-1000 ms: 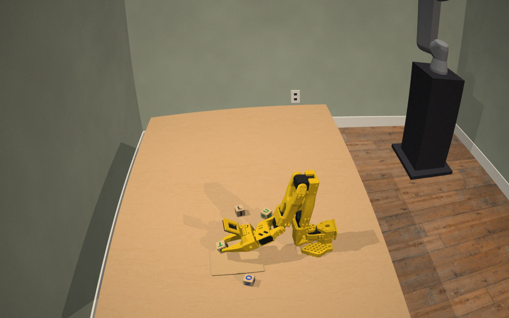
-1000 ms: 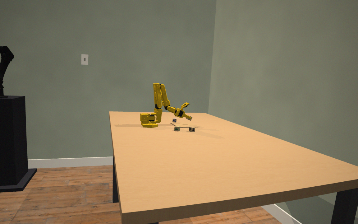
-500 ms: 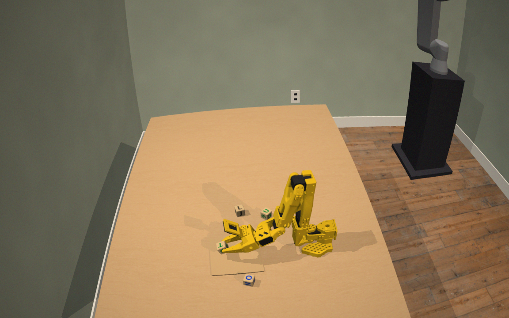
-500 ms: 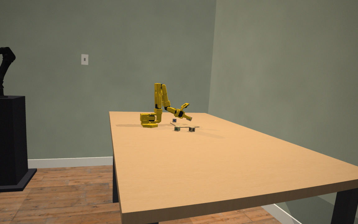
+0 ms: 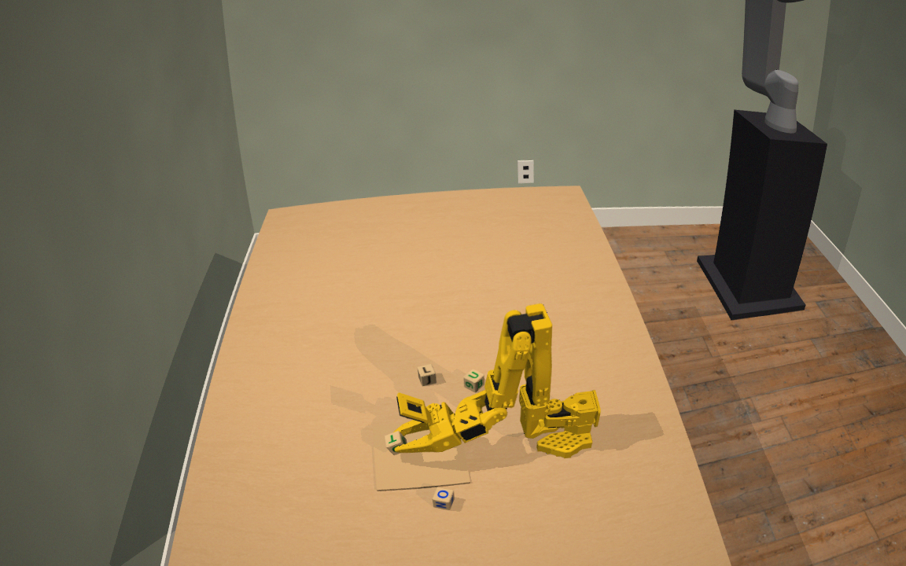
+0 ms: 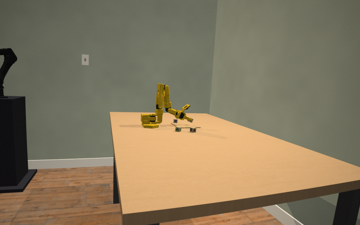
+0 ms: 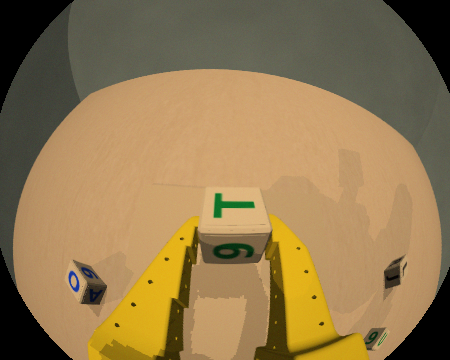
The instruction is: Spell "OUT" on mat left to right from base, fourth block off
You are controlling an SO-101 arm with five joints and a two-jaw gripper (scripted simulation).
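Note:
My gripper point(image 5: 399, 444) point(image 6: 191, 120) point(image 7: 233, 246) is shut on the T block point(image 5: 393, 441) point(image 7: 233, 212). It holds the block a little above the table, over the far left corner of the thin tan mat point(image 5: 418, 479). The green T faces up, and a green 6 faces the wrist camera. The O block point(image 5: 443, 498) point(image 6: 175, 121) point(image 7: 84, 283) lies on the table just off the mat's near edge. The U block point(image 5: 473, 380) point(image 6: 178, 129) point(image 7: 375, 338) and the L block point(image 5: 426, 374) point(image 6: 193, 129) point(image 7: 396, 272) lie on the table behind the arm, off the mat.
The arm's yellow base point(image 5: 561, 422) point(image 6: 149, 120) stands on the table right of the mat. The table's left edge point(image 5: 192, 429) is some way off. A black pedestal point(image 5: 766, 211) with a grey arm stands on the floor beyond the table.

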